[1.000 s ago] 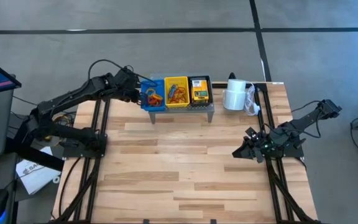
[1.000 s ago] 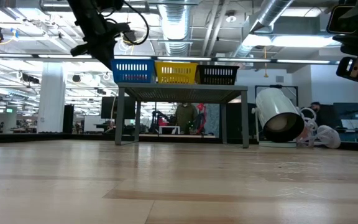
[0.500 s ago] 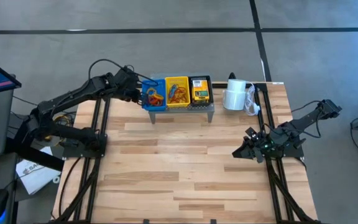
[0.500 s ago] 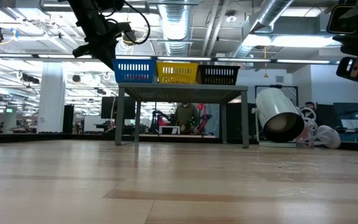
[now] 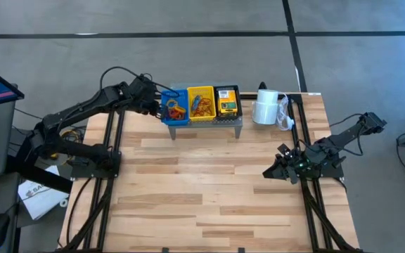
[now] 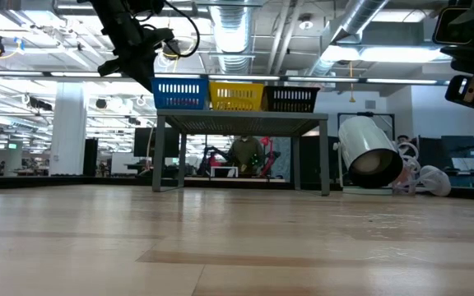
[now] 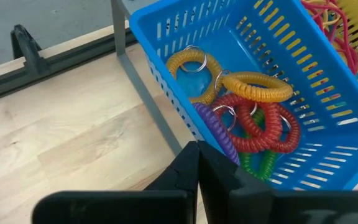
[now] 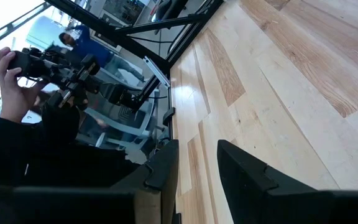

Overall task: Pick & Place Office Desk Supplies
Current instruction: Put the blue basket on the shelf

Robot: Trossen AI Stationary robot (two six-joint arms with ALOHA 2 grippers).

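Late stage. Left gripper point(image 7: 197, 163), fingers pressed together and empty, hung beside the blue basket point(image 5: 172, 107) holding coiled loops point(image 7: 247, 115). Right gripper point(image 5: 271, 172), part open and empty, waited over the bench point(image 5: 202, 183), where no supplies remained visible.

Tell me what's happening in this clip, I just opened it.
The left gripper hangs with its jaws shut and empty just beside the blue basket, which holds coiled loops in yellow, red, purple and green. That basket sits on the grey shelf next to the yellow basket and black basket. The right gripper waits well above the table's right side, jaws apart and holding nothing. A white hollow cylinder sits beside the shelf.
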